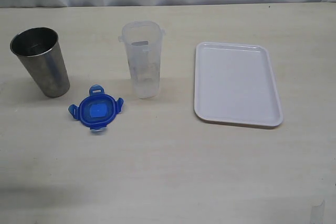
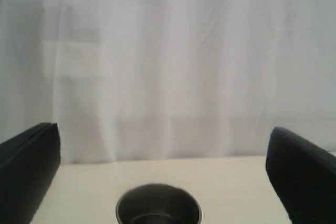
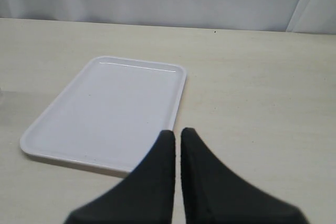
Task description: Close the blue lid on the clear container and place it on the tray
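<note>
The blue lid lies flat on the table, flaps spread, just in front and left of the clear container, which stands upright and uncovered. The white tray lies empty to the container's right, also seen in the right wrist view as the tray. My left gripper is open, its black fingers far apart with nothing between them, in front of the grey metal cup and higher than it. My right gripper is shut and empty, its tips short of the tray. Neither gripper shows in the exterior view.
A grey metal cup stands upright left of the lid; its dark rim shows in the left wrist view. A white curtain hangs behind the table's far edge.
</note>
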Tool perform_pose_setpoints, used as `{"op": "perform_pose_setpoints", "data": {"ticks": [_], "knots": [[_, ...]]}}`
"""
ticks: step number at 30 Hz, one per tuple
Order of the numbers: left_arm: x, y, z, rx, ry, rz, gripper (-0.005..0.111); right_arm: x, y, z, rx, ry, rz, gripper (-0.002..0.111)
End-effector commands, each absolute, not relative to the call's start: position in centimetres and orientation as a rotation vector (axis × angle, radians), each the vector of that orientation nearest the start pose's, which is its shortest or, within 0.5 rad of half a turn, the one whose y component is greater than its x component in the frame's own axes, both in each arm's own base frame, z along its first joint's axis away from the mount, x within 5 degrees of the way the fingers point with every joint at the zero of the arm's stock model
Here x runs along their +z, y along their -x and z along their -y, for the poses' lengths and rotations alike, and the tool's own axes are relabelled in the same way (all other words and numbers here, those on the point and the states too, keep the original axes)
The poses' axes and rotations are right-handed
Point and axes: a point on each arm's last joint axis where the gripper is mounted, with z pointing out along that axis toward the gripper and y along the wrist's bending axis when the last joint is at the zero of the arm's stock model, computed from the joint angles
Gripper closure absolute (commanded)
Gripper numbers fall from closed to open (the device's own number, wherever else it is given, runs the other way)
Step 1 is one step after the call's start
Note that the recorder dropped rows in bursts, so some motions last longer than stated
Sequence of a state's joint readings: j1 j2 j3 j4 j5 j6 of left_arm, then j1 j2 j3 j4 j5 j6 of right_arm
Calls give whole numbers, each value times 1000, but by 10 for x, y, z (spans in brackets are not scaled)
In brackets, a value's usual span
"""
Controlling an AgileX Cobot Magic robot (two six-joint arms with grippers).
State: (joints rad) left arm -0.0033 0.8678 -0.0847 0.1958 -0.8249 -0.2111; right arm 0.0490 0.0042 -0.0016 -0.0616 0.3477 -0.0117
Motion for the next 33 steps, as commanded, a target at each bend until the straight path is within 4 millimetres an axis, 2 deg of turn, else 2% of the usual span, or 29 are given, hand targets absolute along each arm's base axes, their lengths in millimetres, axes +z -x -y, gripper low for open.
{"op": "perform_pose_setpoints", "data": {"ticks": [1,10,17,22,25,33], "knots": [[211,-163,19,-191,-121,-1514,4,182,-53,0,-40,91,-1827,104],[176,-188,21,-175,-172,-1592,4,182,-53,0,-40,91,-1827,104],[149,-213,22,-190,-177,-1714,4,182,-53,0,-40,91,-1827,104],[128,-221,22,-188,-191,-1798,4,182,-53,0,-40,91,-1827,104],[120,-227,22,-190,-191,-1826,4,182,-53,0,-40,91,-1827,104],[114,-246,27,-216,-244,-1814,4,182,-53,0,-40,91,-1827,104]]}}
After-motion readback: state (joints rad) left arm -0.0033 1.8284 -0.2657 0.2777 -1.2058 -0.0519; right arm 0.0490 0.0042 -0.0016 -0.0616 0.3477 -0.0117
